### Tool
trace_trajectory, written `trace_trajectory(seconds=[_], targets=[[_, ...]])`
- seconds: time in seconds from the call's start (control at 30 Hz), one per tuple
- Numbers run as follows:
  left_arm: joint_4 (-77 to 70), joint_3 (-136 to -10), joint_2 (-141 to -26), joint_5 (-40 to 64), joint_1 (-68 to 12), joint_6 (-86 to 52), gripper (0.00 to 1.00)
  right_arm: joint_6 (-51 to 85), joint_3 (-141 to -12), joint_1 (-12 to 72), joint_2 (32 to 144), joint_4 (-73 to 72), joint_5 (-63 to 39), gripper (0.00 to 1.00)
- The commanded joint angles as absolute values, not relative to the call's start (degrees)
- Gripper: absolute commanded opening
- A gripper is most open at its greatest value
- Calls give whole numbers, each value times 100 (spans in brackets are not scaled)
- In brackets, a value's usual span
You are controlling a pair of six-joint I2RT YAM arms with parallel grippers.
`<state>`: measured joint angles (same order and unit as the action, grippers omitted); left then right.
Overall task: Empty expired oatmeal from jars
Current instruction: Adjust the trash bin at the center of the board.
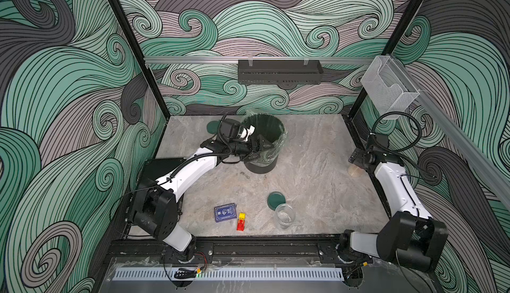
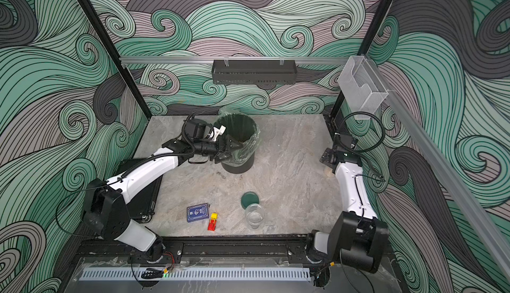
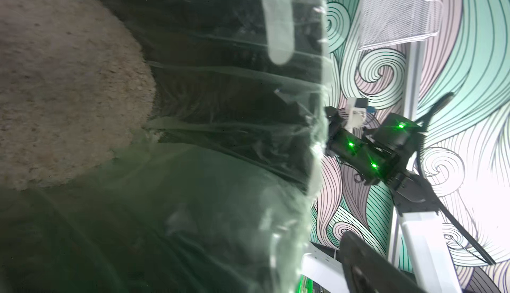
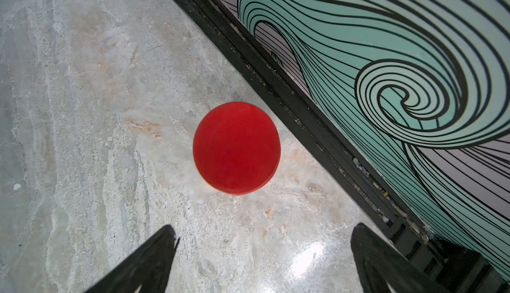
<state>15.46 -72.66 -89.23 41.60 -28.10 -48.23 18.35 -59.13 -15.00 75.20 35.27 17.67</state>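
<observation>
Where the oatmeal (image 3: 69, 84) shows best, in the left wrist view, we see it as a pale, grainy heap at the bottom of the black bin (image 1: 260, 167), among the folds of the clear liner (image 3: 311, 167). The left hand (image 1: 259, 150) hangs at the bin's near rim. Its fingers stand apart, but clear material crowds them and we cannot tell whether they grip anything. Just behind that wrist a green lid (image 1: 214, 127) lies flat on the surface (image 1: 317, 195).

Toward the front edge we find an empty jar (image 1: 285, 215), upright and uncapped, with a second green lid (image 1: 276, 200) flat just beside it. At the right side another jar (image 1: 354, 171), tan inside, sits mostly hidden under the right arm. The right hand (image 4: 265, 229) hovers above the surface with its fingers spread wide and nothing between them. A red lid (image 4: 236, 148) tops the tan jar ahead of it, near the black frame at the wall's foot.

Left of the empty jar rest a blue card box (image 1: 225, 212) and a small red and yellow toy (image 1: 241, 221).
</observation>
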Motion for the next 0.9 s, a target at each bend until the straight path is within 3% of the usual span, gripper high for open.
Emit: trace_trajectory(seconds=[0.0, 0.63, 0.87], targets=[[1621, -7595, -8874, 4219, -2865, -4689, 99, 1756, -5924, -1556, 7672, 3284, 1816, 99], [2108, -7133, -8191, 4055, -2898, -4201, 99, 1618, -6446, -1582, 9193, 2700, 2068, 93], [2180, -7183, -8007, 4061, -2901, -4153, 99, 1512, -6640, -1561, 9261, 2665, 2121, 91]])
